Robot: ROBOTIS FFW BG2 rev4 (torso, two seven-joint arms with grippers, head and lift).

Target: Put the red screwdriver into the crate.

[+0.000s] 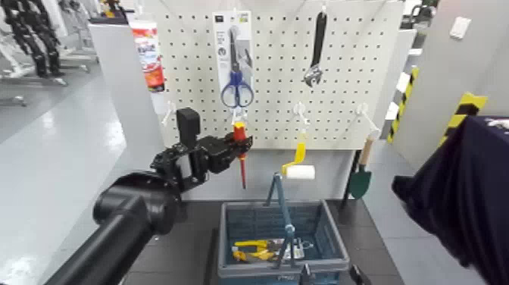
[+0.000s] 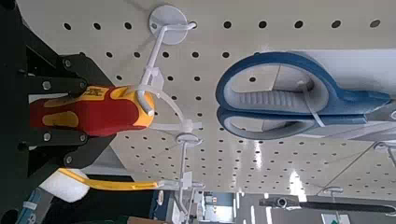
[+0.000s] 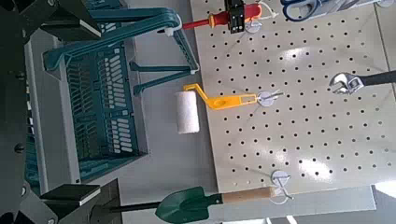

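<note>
The left claw (image 1: 241, 142) is at the centre of the head view, in front of the lower part of the pegboard (image 1: 284, 76), pinching the handle of the red screwdriver (image 1: 243, 161). The screwdriver is nearly upright, its butt at the top and its red shaft pointing down. In the left wrist view, a white loop at the hook (image 2: 157, 70) lies against the butt of its handle.

The blue-grey crate (image 1: 337, 239) stands in the lower middle of the frame, lower than the screwdriver and apart from it, with its bail handle (image 1: 283, 208) raised. Inside lie yellow-handled pliers (image 1: 254, 244) and other things too jumbled to name.

The right claw (image 1: 332, 274) is at the bottom edge of the head view, beside the crate's near right part, its fingers spread with nothing between them.

Blue-handled scissors (image 1: 237, 91) hang just above the screwdriver, and an adjustable wrench (image 1: 318, 49) hangs at upper centre-right. The white paint roller (image 1: 301, 172) with its yellow handle hangs right of the screwdriver, and a green trowel (image 1: 360, 182) farther right. Dark cloth (image 1: 469, 189) fills the right edge.
</note>
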